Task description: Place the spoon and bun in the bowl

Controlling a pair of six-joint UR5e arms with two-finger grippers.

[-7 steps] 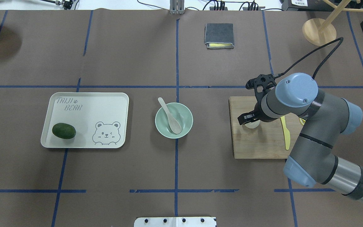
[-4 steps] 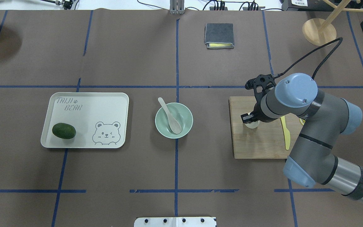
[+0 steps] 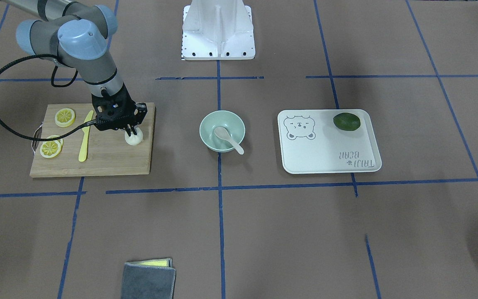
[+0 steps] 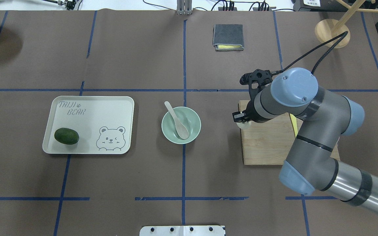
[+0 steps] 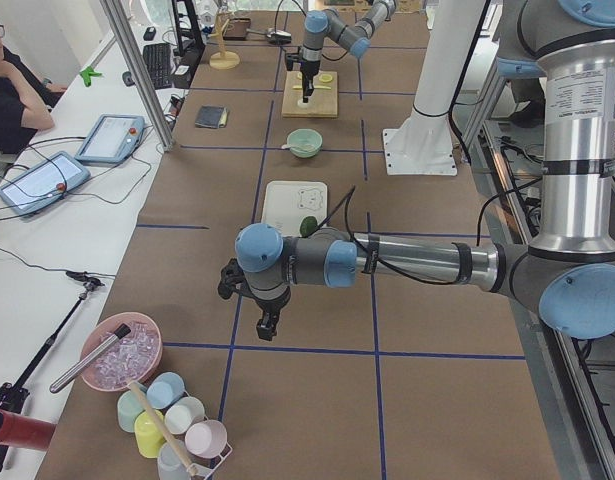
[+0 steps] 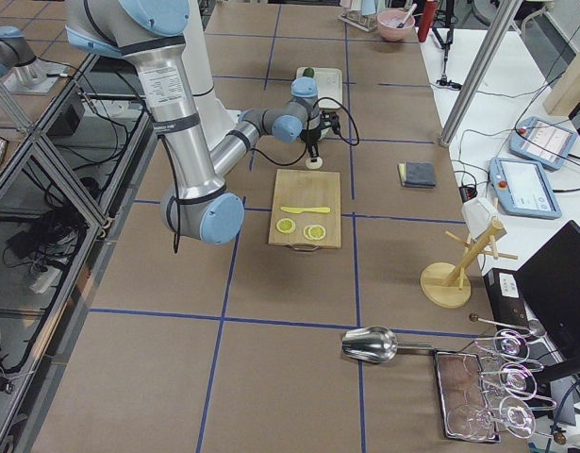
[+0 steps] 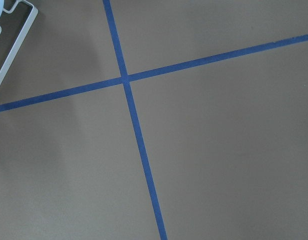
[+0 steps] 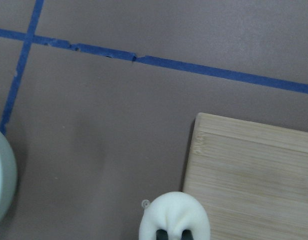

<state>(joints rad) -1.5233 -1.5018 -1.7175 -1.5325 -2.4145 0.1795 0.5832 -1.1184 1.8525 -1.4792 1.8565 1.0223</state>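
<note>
My right gripper (image 4: 241,118) is shut on the small white bun (image 4: 243,125) and holds it at the wooden board's edge nearest the bowl. The wrist view shows the bun (image 8: 175,217) pinched between two dark fingertips (image 8: 164,235), partly over the board's corner and partly over the table. The mint-green bowl (image 4: 192,119) stands mid-table, to the left of the gripper in the overhead view. The pale spoon (image 4: 177,120) lies in it, scoop down and handle over the far rim. My left gripper (image 5: 267,325) shows only in the exterior left view; I cannot tell whether it is open or shut.
The cutting board (image 4: 267,144) carries a yellow knife (image 3: 83,141) and lemon slices (image 3: 64,117). A bear-print tray (image 4: 90,111) holding a dark green fruit (image 4: 66,136) lies beyond the bowl. A grey cloth (image 4: 228,37) and a wooden stand (image 4: 332,32) are at the far edge.
My right gripper closed on the bun, then moved left toward the bowl with it, from the board's left part to the board's left edge. Bowl, spoon and tray have not moved.
</note>
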